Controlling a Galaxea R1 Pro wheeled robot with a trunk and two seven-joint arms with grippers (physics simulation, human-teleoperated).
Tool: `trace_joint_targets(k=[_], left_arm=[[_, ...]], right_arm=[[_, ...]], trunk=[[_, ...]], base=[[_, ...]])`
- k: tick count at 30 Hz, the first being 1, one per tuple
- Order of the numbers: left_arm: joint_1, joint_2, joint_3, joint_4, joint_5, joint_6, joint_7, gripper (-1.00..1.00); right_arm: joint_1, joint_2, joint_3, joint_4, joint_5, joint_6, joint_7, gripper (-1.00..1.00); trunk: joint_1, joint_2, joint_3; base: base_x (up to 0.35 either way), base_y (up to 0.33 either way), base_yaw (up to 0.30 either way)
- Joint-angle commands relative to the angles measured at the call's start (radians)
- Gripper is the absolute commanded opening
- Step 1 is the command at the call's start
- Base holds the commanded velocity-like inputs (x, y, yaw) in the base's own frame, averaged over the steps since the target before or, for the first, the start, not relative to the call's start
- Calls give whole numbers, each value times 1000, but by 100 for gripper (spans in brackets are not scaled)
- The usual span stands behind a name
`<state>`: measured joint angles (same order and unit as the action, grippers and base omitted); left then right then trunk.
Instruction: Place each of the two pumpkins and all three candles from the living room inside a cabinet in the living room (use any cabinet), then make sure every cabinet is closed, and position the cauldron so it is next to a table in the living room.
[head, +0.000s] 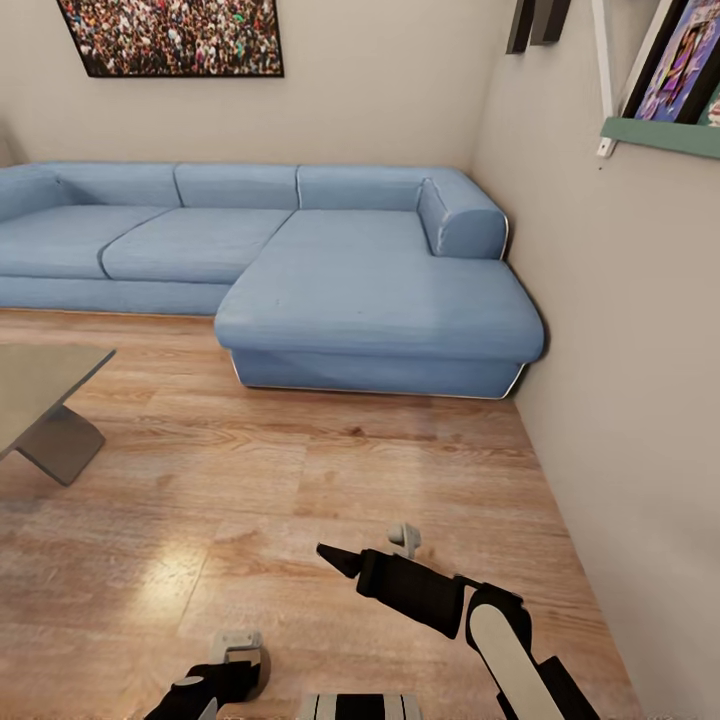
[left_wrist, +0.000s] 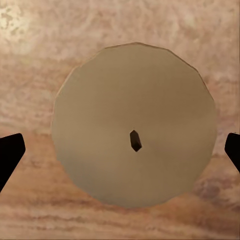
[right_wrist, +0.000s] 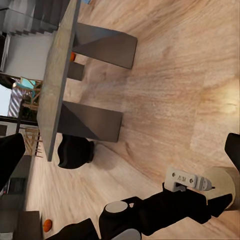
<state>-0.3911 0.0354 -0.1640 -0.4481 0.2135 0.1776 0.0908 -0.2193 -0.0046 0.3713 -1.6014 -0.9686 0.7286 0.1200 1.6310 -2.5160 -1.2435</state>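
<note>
A candle (left_wrist: 134, 125) is seen end-on in the left wrist view as a broad, pale beige disc with a faceted rim and a small dark wick at its middle; it stands upright on the wooden floor (head: 300, 480). The fingertips (left_wrist: 9, 152) of the left gripper (left_wrist: 120, 152) are spread wide, one dark tip to each side of the candle and neither touching it. In the right wrist view the same candle (right_wrist: 223, 186) is shown as a short stout cylinder on the floor, with the left gripper (right_wrist: 187, 181) directly over it. In the head view the left gripper (head: 238, 655) is seen low over the floor. The right gripper (head: 385, 548) is held nearby above the floor, its fingers apart and holding nothing. The table (right_wrist: 57, 80) stands on grey block legs, and the black, round-bodied cauldron (right_wrist: 75, 151) sits on the floor just beside one leg. A small orange pumpkin (right_wrist: 47, 225) lies on the floor farther off, and another pumpkin (right_wrist: 73, 56) is glimpsed beyond the table. A blue sofa (head: 300, 260) is set along the wall.
</note>
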Motion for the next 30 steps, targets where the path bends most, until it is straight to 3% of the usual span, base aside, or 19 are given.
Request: trace_joint_targets(k=[1,22,26,30], left_arm=[[0,0,0,0,0,-1,0,100],[0,0,0,0,0,-4,0,100],[0,0,0,0,0,-4,0,100],[0,0,0,0,0,-4,0,100]], right_arm=[[0,0,1,0,0,0,0,100],[0,1,5,1,1,0,0,100],[0,2,5,0,1,0,0,100],[0,1,5,0,1,0,0,100]], trunk=[[0,0,-4],[2,-1,-16],[4,-2,-31],[4,-2,-31]], base=[[0,0,0],[0,0,0],[0,0,0],[0,0,0]])
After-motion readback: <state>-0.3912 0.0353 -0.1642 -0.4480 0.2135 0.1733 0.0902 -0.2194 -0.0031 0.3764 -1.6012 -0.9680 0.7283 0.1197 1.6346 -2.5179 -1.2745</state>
